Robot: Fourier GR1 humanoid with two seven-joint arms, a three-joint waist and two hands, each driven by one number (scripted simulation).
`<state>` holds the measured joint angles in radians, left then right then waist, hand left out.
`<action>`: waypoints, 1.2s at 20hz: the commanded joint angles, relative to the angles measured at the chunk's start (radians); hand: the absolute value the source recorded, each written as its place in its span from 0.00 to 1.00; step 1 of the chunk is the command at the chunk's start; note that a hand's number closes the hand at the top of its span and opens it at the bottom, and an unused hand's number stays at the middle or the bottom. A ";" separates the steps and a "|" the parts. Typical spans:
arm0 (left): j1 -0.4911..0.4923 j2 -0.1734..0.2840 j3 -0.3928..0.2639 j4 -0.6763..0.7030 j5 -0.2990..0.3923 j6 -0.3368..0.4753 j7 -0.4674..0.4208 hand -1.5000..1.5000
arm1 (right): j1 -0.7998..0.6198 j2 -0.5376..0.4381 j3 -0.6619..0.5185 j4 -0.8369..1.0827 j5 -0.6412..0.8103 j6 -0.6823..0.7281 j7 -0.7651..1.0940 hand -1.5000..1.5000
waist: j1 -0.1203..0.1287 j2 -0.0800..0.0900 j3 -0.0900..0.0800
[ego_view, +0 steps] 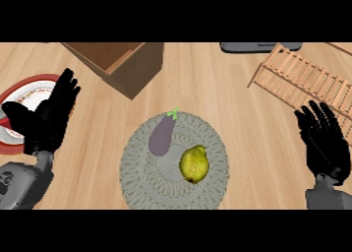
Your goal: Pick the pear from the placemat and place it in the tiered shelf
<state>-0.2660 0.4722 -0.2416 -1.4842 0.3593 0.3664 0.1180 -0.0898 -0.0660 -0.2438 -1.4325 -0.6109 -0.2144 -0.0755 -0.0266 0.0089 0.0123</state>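
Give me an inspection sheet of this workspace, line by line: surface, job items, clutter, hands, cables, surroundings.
Surface: light wooden counter, with a round grey woven placemat at centre.
Job's things: yellow-green pear lies on the placemat, untouched; wooden tiered shelf stands at upper right.
Clutter: purple eggplant on the placemat, left of and above the pear; red-rimmed plate at left, partly hidden by the left hand; brown open box at top; dark grey object at the top edge, cut off.
Hands: left hand open, over the plate; right hand open, beside the shelf; both hold nothing.
Cables: nothing seen.
Surroundings: nothing seen beyond the counter.
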 commanded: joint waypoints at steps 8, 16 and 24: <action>0.031 -0.014 0.018 -0.048 0.026 -0.061 0.028 0.50 | 0.378 -0.037 0.166 -0.129 -0.195 0.396 -0.106 0.00 | 0.015 -0.014 -0.013; 0.011 0.005 0.038 -0.020 0.042 -0.098 0.030 0.50 | 0.299 -0.407 0.267 -0.241 0.197 0.286 0.111 0.00 | 0.028 -0.009 -0.019; -0.018 -0.016 0.055 0.038 0.019 -0.122 0.013 0.50 | 0.136 -0.381 0.489 -0.453 0.429 0.042 0.552 0.00 | 0.032 -0.007 -0.015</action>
<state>-0.2548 0.4665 -0.1906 -1.4884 0.3950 0.2560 0.1359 0.1334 -0.4643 0.1413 -1.8157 -0.2893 -0.0745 0.2924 0.0047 -0.0002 -0.0037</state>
